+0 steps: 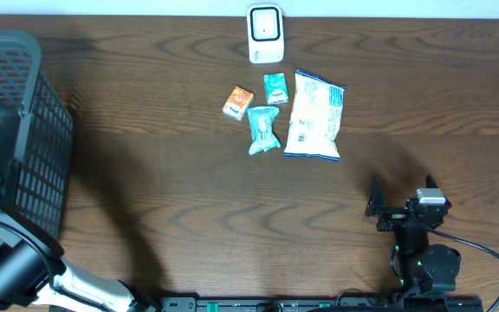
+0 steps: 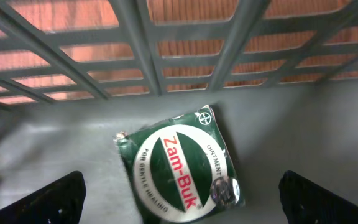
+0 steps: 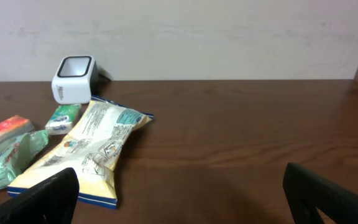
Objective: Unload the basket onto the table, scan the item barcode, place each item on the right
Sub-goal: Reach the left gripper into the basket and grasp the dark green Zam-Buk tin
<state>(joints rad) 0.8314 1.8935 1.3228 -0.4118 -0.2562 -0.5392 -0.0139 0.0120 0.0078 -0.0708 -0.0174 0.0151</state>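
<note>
Right pincer [image 3: 180, 193] hangs at the worktop's [image 1: 163, 173] near edge, jaws apart, nothing held. Left pincer [image 2: 182, 198], jaws apart, hovers over the green ointment box [image 2: 182, 168] lying on the basket [image 2: 185, 37] floor. Farther out, a snack bag [image 1: 314, 115], then the white scanner [image 1: 265, 35].

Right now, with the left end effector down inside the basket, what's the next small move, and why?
Probably lift the left end effector straight up out of the basket. Its jaws stand open and the Zam-Buk packet lies on the basket floor, free of both fingers, so it looks deposited. The white bag and three small packets wait by the scanner.
</note>
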